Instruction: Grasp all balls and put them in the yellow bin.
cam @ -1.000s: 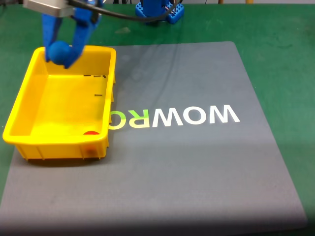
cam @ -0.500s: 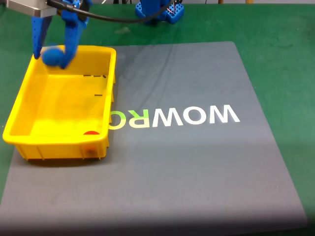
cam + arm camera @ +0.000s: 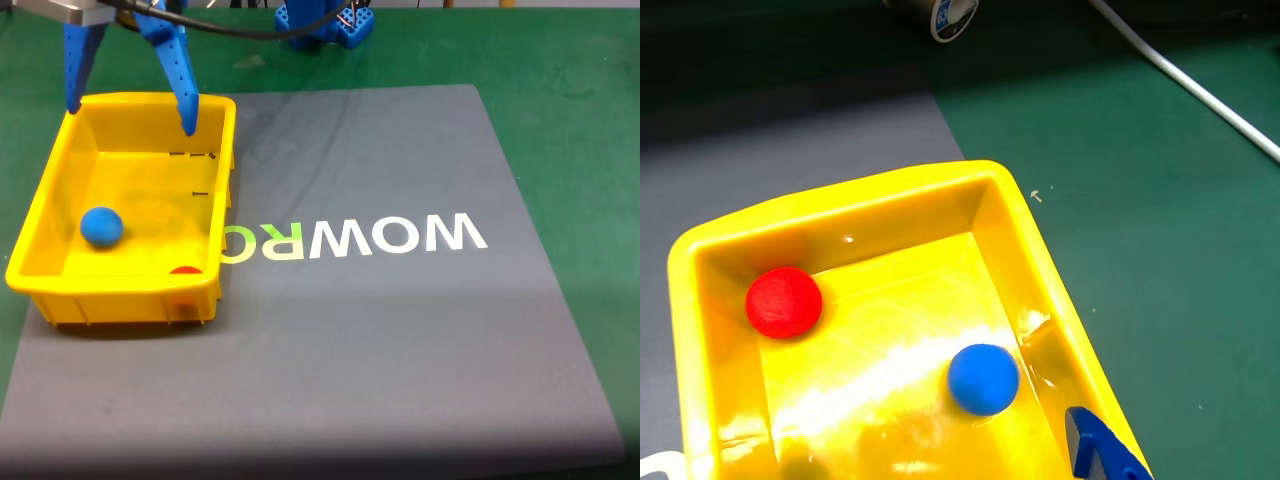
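Gripper (image 3: 130, 118): blue fingers spread wide, nothing between them, touching nothing; hung above the far end of the yellow bin (image 3: 225, 170) in the fixed view.
Blue ball (image 3: 101, 226): lay loose on the bin floor, near the bin's left wall in the fixed view; also in the wrist view (image 3: 983, 379).
Red ball (image 3: 784, 302): on the bin floor in a corner, well apart from the blue one; in the fixed view (image 3: 185, 269) mostly hidden by the near wall.
Bin: sat on a grey mat (image 3: 400, 340) over green table (image 3: 580, 90).
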